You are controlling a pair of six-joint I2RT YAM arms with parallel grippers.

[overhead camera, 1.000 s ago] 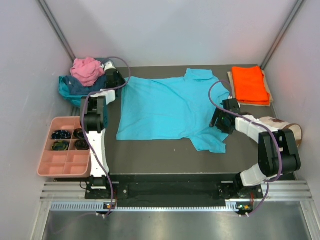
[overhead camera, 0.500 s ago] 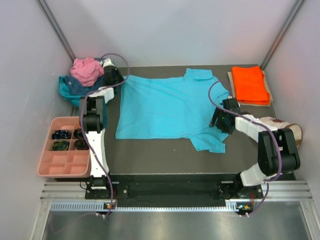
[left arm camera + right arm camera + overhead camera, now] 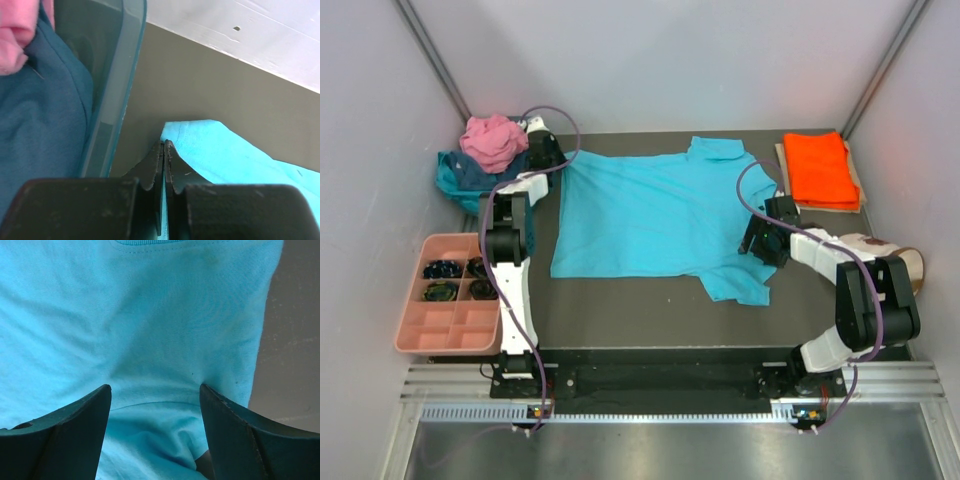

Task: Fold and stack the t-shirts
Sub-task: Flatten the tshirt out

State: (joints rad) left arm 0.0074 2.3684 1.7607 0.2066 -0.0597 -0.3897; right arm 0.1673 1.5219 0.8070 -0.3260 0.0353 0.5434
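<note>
Left gripper point(image 3: 163, 143) pinched shut on turquoise t-shirt point(image 3: 650, 215) corner, bin point(image 3: 112, 100) just beside (pink shirt point(image 3: 492, 140) heaped in it). Right gripper point(image 3: 155, 388) gapes over that shirt, holding nothing.

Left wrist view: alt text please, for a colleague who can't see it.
The left gripper, shut, pinches the edge of the turquoise t-shirt on the dark table. Left of it, a translucent bin holds a teal t-shirt and a pink t-shirt.

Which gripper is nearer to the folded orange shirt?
Right. The right gripper is open over a sleeve of the turquoise shirt, close to the orange shirt; the left gripper pinches its opposite corner across the table.
</note>
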